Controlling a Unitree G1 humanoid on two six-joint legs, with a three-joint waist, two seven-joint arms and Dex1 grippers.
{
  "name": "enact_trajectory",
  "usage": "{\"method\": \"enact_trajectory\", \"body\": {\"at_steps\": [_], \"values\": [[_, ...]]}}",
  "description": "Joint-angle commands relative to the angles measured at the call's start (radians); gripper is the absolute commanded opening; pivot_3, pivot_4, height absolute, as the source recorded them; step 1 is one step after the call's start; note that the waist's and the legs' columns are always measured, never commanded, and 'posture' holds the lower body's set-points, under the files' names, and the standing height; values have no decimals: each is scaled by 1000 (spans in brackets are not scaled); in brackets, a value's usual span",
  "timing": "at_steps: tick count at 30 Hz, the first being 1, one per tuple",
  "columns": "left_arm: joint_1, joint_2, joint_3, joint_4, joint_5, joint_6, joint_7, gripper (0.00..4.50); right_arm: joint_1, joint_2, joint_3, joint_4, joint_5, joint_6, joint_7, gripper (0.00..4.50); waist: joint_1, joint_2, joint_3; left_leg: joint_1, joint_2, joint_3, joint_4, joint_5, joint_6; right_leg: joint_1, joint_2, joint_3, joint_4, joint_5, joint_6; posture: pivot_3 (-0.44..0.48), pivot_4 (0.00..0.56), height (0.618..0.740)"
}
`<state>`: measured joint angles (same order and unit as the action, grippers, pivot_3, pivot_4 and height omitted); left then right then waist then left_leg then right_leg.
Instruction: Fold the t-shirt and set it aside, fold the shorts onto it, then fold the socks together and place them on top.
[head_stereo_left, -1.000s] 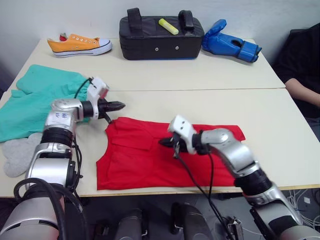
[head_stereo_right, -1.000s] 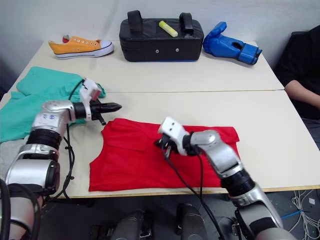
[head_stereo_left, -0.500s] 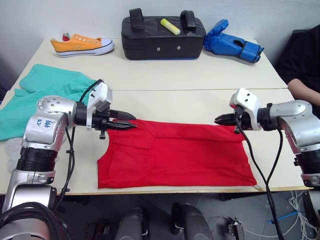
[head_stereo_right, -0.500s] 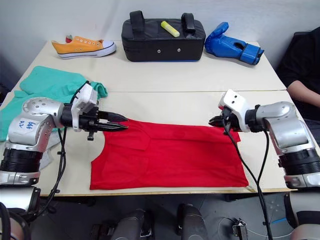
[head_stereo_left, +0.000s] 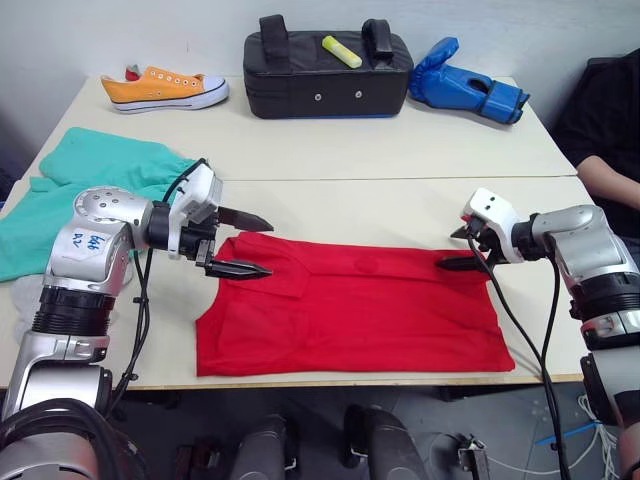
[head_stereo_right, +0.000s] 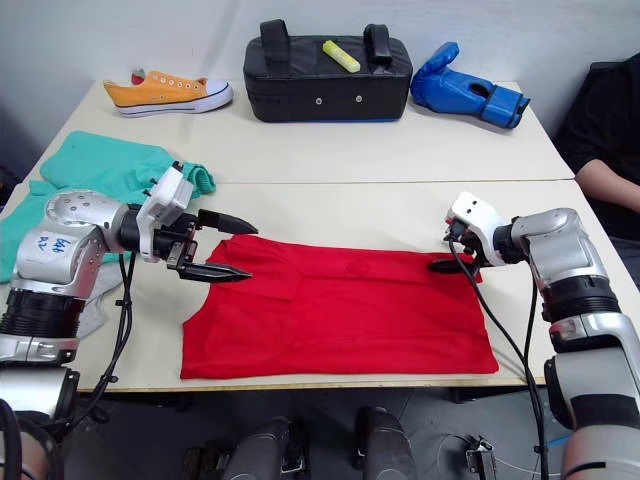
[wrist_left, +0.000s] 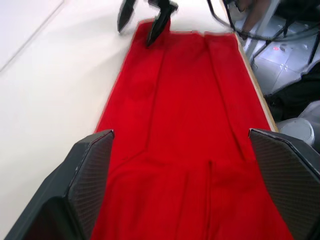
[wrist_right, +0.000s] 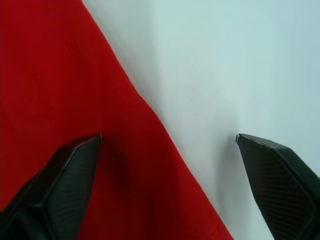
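T-shirt (head_stereo_left: 350, 308) lies flat along the near edge of the table (head_stereo_left: 400, 150), already doubled into a long red band whose long axis runs from the table's left side toward its right. One arm stands at each end of that band, so neither has to reach across. The left gripper (head_stereo_left: 252, 244) sits at the shirt's left end, over the far left corner of the cloth, jaws spread wide with one finger above the fabric and the other just off its far edge; it holds nothing. The right gripper (head_stereo_left: 456, 248) is at the opposite end, at the far right corner, jaws also apart and empty, the lower finger resting low over the cloth's edge; the right wrist view shows that edge running diagonally between the two fingers (wrist_right: 55, 190).

Judging by this, the next fold is far edge over near edge along the long axis, and each arm is placed for its own corner.

Shorts (head_stereo_left: 75, 190) lie at the table's left side, beyond the left arm, with the socks (head_stereo_left: 25, 300) nearer the left near corner.
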<state>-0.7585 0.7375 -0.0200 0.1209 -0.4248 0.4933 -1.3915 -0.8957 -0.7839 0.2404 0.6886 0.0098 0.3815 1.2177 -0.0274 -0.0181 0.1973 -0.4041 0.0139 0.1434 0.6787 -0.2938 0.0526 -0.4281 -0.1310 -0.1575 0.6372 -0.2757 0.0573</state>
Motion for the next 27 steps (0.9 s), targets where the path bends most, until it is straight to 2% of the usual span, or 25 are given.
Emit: {"method": "enact_trajectory", "body": {"at_steps": [1, 9, 14, 20, 27], "values": [[-18, 2, 48, -103, -74, 51, 27, 4500, -20, 3, 14, 12, -20, 7, 48, 2932, 0, 0, 0, 0, 0, 0, 0, 0, 0, 0, 0, 0, 0, 0, 0, 0, 150, 740], [-13, 9, 59, -154, -116, 93, 60, 4500, -47, 19, 16, 45, -53, -38, 63, 104, 0, 0, 0, 0, 0, 0, 1, 0, 0, 0, 0, 0, 1, 0, 0, 0, 150, 740], [-5, 11, 57, -149, -104, 77, 69, 4500, -134, 64, 26, 180, -99, -118, 31, 43, -3, 0, 0, 1, 0, 0, 2, 0, 0, 0, 0, 0, 0, 0, 0, 0, 150, 740], [-8, 11, 58, -110, -80, 41, 94, 4500, -289, 156, 68, 440, -205, -422, -56, 43, -7, 3, 2, 1, 0, 1, 2, 0, -1, 0, 0, 1, 1, 0, -1, 0, 150, 740], [-2, 14, 68, -95, -70, 24, 132, 4500, -386, 249, 68, 608, -298, -506, -245, 43, -9, 4, 2, 1, 0, 1, 1, 0, -1, 0, 0, 1, 4, 0, -1, 0, 150, 740]]}}
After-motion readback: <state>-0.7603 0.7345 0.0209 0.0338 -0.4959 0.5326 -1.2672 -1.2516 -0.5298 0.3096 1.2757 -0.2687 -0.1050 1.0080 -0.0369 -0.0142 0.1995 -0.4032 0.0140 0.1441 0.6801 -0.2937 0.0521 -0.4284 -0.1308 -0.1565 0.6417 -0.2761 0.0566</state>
